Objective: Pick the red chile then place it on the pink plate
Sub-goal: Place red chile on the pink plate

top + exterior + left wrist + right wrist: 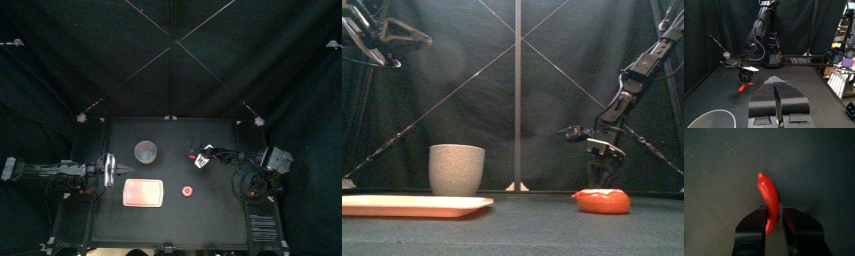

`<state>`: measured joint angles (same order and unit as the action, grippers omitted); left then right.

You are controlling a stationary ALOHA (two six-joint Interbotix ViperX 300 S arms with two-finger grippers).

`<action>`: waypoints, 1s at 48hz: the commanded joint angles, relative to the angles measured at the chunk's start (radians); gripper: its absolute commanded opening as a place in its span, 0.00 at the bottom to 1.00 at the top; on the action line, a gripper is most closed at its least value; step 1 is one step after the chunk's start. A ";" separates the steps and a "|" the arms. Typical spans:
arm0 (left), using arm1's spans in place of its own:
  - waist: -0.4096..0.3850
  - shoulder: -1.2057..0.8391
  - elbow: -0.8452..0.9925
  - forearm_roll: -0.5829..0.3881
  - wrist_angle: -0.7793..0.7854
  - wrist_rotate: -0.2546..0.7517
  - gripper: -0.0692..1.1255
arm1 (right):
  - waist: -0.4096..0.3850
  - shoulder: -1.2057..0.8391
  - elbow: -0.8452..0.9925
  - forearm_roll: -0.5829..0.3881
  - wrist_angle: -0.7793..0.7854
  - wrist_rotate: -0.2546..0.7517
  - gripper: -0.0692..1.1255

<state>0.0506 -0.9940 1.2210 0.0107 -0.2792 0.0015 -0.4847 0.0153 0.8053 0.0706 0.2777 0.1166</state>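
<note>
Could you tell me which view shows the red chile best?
The right wrist view: the red chile sits large and central, pinched by the right gripper. The left wrist view shows it small and distant; I cannot make it out in the top or front view.

A grey cup [457, 168] stands upright on the left, just behind a flat pink tray [416, 205] that lies near the front and runs off the left side. On the right, a round red toy [603, 201] sits on the table [529, 235], well apart from the tray. The right arm [629, 85] comes down from the upper right, its gripper [601, 165] reaching down well behind the toy, and the left arm [372, 38] is high in the upper left corner.
</note>
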 commanded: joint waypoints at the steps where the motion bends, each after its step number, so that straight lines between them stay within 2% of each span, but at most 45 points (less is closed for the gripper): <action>1: 0.006 0.003 -0.012 0.000 -0.003 0.000 0.04 | 0.058 -0.041 -0.051 0.003 -0.002 -0.002 0.42; 14: 0.014 0.005 -0.009 0.000 -0.003 0.000 0.04 | 0.288 -0.058 -0.259 0.028 -0.009 0.000 0.43; 24: 0.015 0.003 -0.009 0.000 -0.003 0.000 0.04 | 0.413 0.069 -0.456 0.023 -0.044 -0.005 0.43; 37: 0.018 0.003 -0.008 0.000 -0.003 0.000 0.04 | 0.495 0.327 -0.709 -0.031 -0.055 -0.003 0.43; 48: 0.020 0.003 -0.006 0.000 -0.003 0.002 0.04 | 0.511 0.457 -0.830 -0.058 -0.040 0.000 0.47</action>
<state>0.0660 -0.9940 1.2272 0.0092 -0.2777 0.0015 0.0261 0.4786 0.0261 0.0138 0.2332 0.1150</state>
